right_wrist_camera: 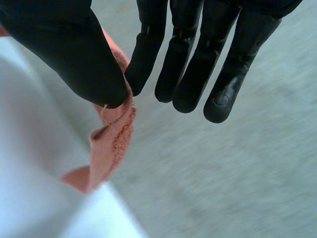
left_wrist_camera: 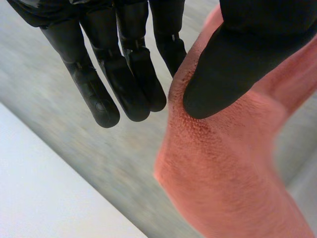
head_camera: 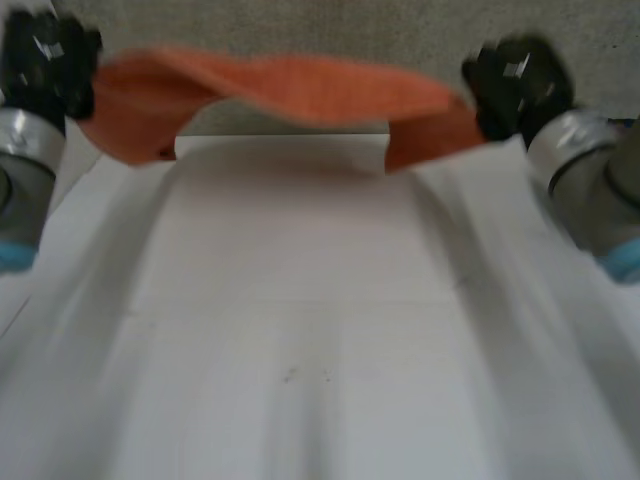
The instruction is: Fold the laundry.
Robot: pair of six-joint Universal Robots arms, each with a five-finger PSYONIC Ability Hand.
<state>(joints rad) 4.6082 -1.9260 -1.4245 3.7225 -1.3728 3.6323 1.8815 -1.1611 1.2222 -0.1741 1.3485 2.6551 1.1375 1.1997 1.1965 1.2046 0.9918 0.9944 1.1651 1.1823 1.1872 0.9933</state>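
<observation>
Wrist views show left robot hand [left_wrist_camera: 247, 59], right robot hand [right_wrist_camera: 64, 49] pinching cloth [left_wrist_camera: 223, 173] ends.

White table [head_camera: 300, 330], grey floor [head_camera: 300, 25] beyond it

No text, label, brand, number or sign can be read anywhere. The cloth [head_camera: 300, 85], at 12 o'clock in the head view, is plain and has no tag with print. The left hand [head_camera: 45, 60] at 10 o'clock, the right hand [head_camera: 515, 85] at 2 o'clock and the table [head_camera: 300, 350] carry no mark that I can read.
</observation>
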